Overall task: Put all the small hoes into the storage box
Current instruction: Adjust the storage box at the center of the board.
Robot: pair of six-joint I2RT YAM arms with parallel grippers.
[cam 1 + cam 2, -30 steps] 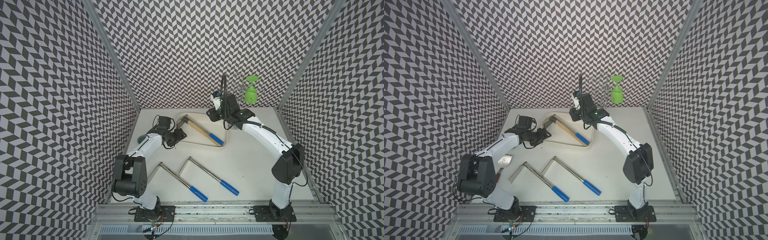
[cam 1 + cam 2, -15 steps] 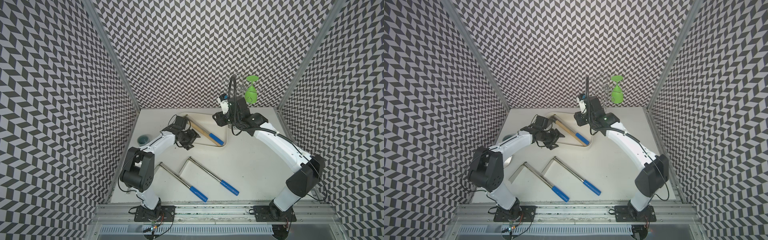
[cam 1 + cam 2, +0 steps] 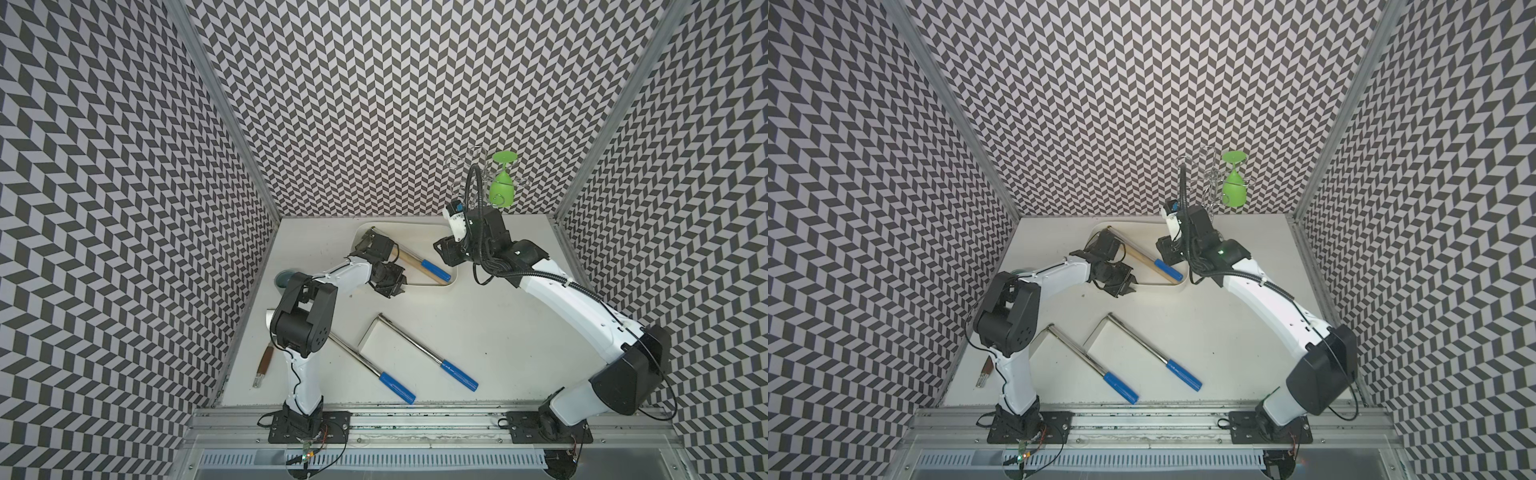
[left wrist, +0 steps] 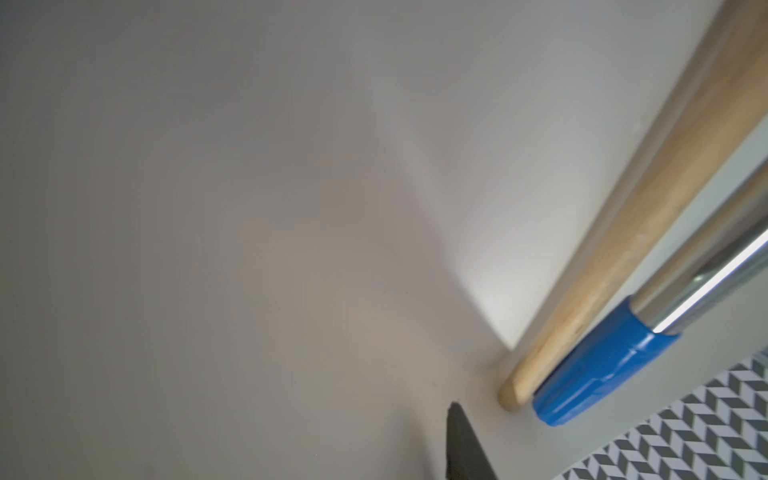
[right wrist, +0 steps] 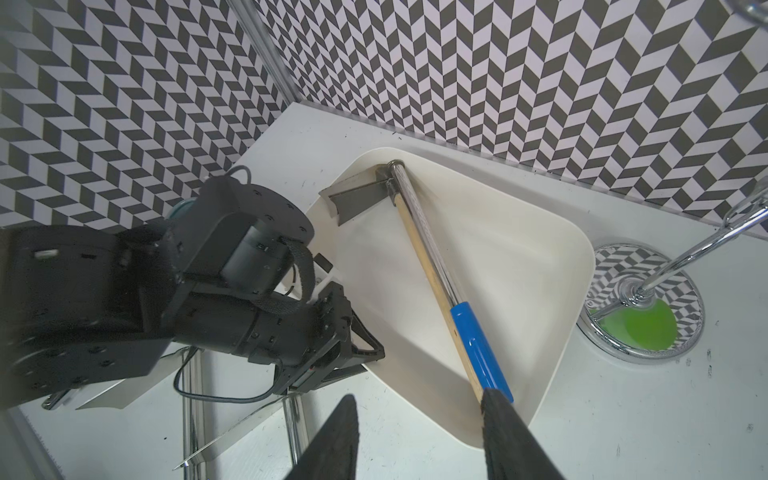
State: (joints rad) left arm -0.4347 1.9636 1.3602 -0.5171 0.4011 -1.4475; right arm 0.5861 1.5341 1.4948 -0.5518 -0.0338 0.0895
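Top view: your left gripper (image 3: 392,289) sits at the storage box (image 3: 432,243) rim, opening unreadable. Left wrist: small hoe (image 4: 602,374) lies inside beside a wooden handle (image 4: 636,232). Right wrist: right gripper (image 5: 419,397) parted, empty; hoe diagonal, probably to fit.

Robot test cell, lab setting — white desk (image 3: 498,332) boxed in by chevron-patterned walls (image 3: 374,104) on aluminium posts; left arm (image 3: 345,274) and right arm (image 3: 573,303) bolted to a slotted rail (image 3: 415,412) — wiring exposed.

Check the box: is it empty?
No, a blue-grip hoe and a wooden-handled hoe lie side by side in the box.
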